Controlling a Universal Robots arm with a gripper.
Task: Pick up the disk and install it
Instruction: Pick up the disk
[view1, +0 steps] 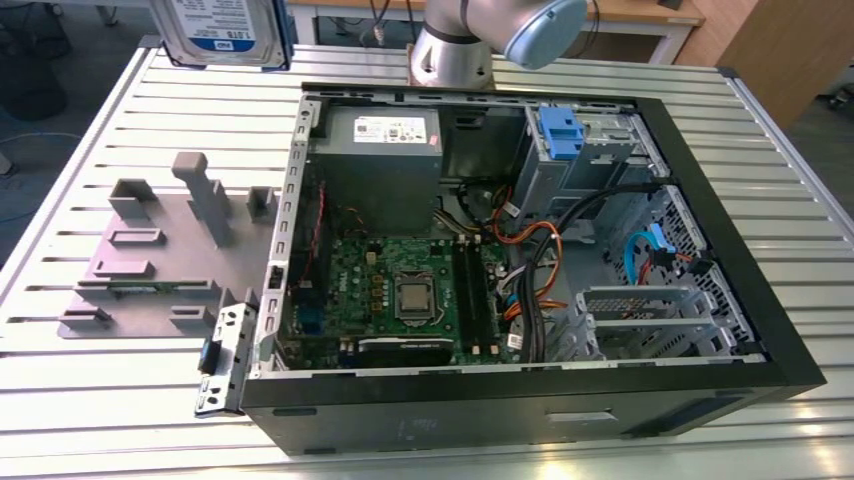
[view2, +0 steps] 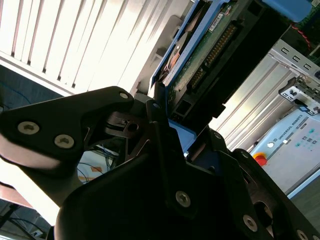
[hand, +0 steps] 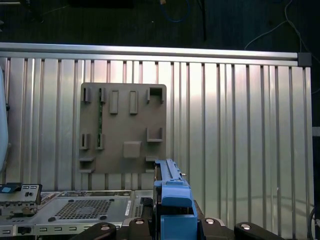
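So right now I've got the disk (view1: 220, 30) up in the air. In the exterior view it sits against the far edge of the bench (view1: 80, 380), over toward the corner on the exterior view's left, label face to the camera. My gripper (view2: 172, 120) is closed down on it. In the second wrist view my black fingers (view2: 95, 107) are pinched in on either side of it, and the green circuit-board underside and the blue bracket (view2: 172, 47) stick out past them. In the first wrist view that same blue bracket pokes up between the fingertips.

My arm (view1: 461, 45) rises from the bench's far edge, just behind the open computer case (view1: 534, 410). The case lies on its side around the middle of the bench with its insides showing. The grey power supply (view1: 378, 170) is near its far wall, the motherboard (view1: 400, 290) is in front of that, and there's a blue latch (view1: 561, 130) on the drive cage toward the exterior view's right.

Just beside the case, toward the bench's edge on the exterior view's left, is the grey fixture plate (view1: 147, 270) with its little upright holders. The disk is well apart from the case, nowhere near the drive cage.
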